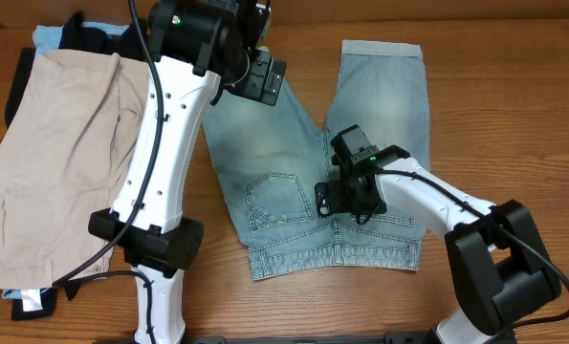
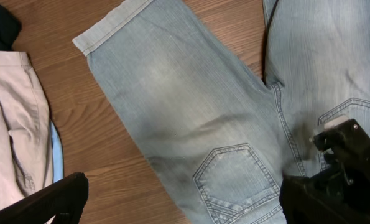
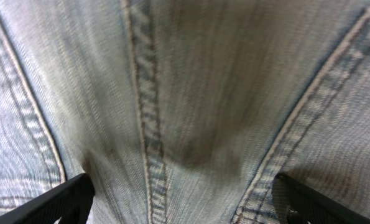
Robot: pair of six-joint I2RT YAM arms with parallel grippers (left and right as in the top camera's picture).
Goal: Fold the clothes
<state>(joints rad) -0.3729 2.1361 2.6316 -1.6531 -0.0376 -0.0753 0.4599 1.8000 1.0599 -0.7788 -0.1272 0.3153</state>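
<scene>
Faded light-blue denim shorts (image 1: 303,153) lie flat in the middle of the table, back pockets up, waistband toward the front edge, cuffed legs toward the back. My right gripper (image 1: 346,196) is open and low over the centre back seam (image 3: 148,124), fingers either side of it. My left gripper (image 1: 255,76) is open and raised above the shorts' left leg (image 2: 172,93); nothing is between its fingers. Beige shorts (image 1: 54,143) lie at the left on top of black (image 1: 83,33) and sky-blue (image 1: 45,36) garments.
The left arm's white link and base (image 1: 160,191) stand between the beige pile and the denim shorts. The right arm's base (image 1: 499,258) is at the front right. Bare wood table (image 1: 494,96) lies right of the shorts.
</scene>
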